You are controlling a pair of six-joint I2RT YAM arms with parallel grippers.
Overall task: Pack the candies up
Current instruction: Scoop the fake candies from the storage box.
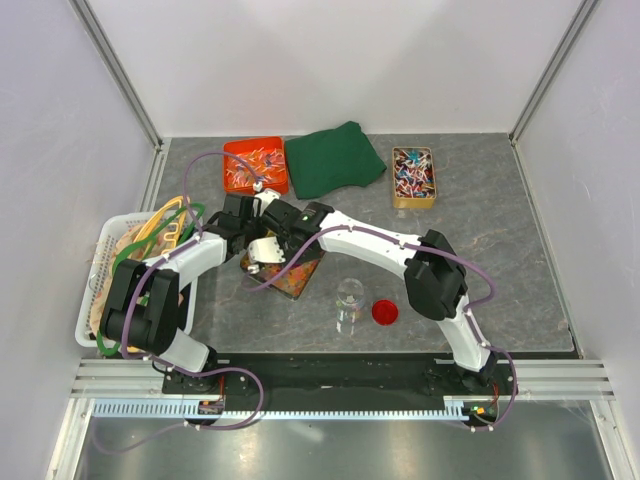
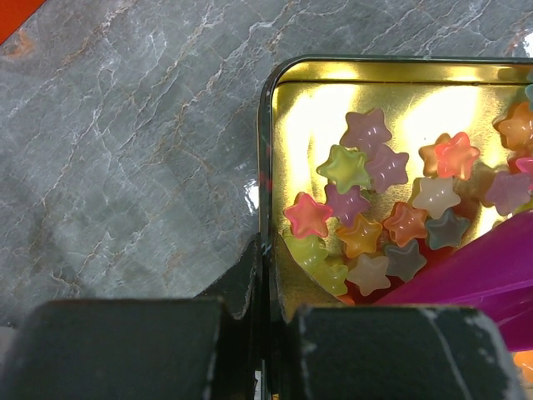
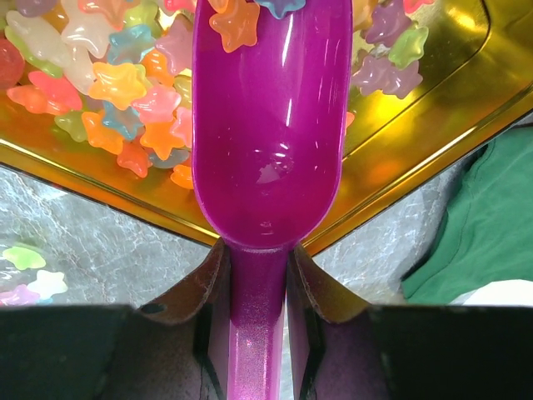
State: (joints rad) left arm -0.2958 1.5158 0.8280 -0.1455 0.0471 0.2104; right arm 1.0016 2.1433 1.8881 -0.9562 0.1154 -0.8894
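Star-shaped candies (image 2: 366,208) in orange, yellow, pink and green lie in a gold tin (image 2: 268,150). My left gripper (image 2: 266,267) is shut on the tin's side wall, one finger inside and one outside. My right gripper (image 3: 256,258) is shut on the handle of a magenta scoop (image 3: 266,125). The scoop's bowl reaches over the tin (image 3: 433,92), and a few candies (image 3: 236,21) sit at its far tip. In the top view both grippers, left (image 1: 262,255) and right (image 1: 295,250), meet over the tin (image 1: 297,282) at the table's left centre.
A clear jar (image 1: 350,300) and a red lid (image 1: 384,312) stand right of the tin. At the back are an orange tray (image 1: 255,165), a green cloth (image 1: 335,158) and a box of wrapped sweets (image 1: 413,176). A white basket (image 1: 100,290) sits left. A few candies (image 3: 25,271) lie in the jar.
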